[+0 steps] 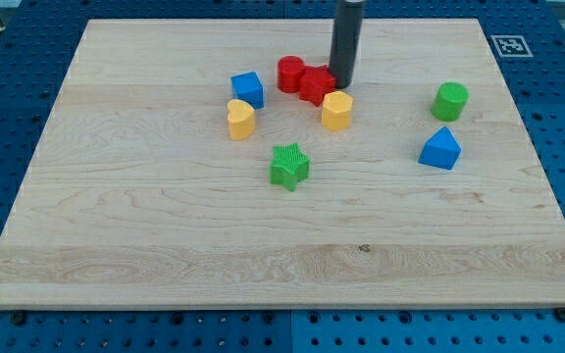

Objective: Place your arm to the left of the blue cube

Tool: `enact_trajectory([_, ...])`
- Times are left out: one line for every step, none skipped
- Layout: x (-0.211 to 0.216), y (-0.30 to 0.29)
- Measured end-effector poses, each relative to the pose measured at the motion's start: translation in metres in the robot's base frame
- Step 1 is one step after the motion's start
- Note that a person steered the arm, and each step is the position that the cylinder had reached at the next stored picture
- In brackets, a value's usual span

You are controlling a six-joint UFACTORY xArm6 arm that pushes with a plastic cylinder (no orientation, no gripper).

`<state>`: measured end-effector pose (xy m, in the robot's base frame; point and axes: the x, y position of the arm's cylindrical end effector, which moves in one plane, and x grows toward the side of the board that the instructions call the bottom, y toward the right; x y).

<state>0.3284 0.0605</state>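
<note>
The blue cube (248, 89) sits on the wooden board (165, 216), left of centre near the view's top. My tip (343, 84) is the lower end of a dark rod coming down from the view's top. It stands well to the right of the blue cube, touching or nearly touching the right side of a red star-like block (316, 83) and just above a yellow hexagonal block (336, 111). A red cylinder (290, 74) lies between the blue cube and my tip.
A yellow heart-like block (240, 119) lies just below the blue cube. A green star (288, 166) is at centre. A green cylinder (450, 101) and a blue triangular block (440, 149) are at the right. A blue pegboard (8, 118) surrounds the board.
</note>
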Motion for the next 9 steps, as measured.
enact_trajectory([0.0,-0.031])
enact_trajectory([0.0,-0.066])
enact_trajectory([0.0,-0.06])
enact_trajectory([0.004,-0.016])
enact_trajectory([-0.02,0.016])
enact_trajectory([-0.072,-0.028])
enact_trajectory([-0.084,-0.14])
enact_trajectory([-0.046,-0.215])
enact_trajectory([0.016,-0.214])
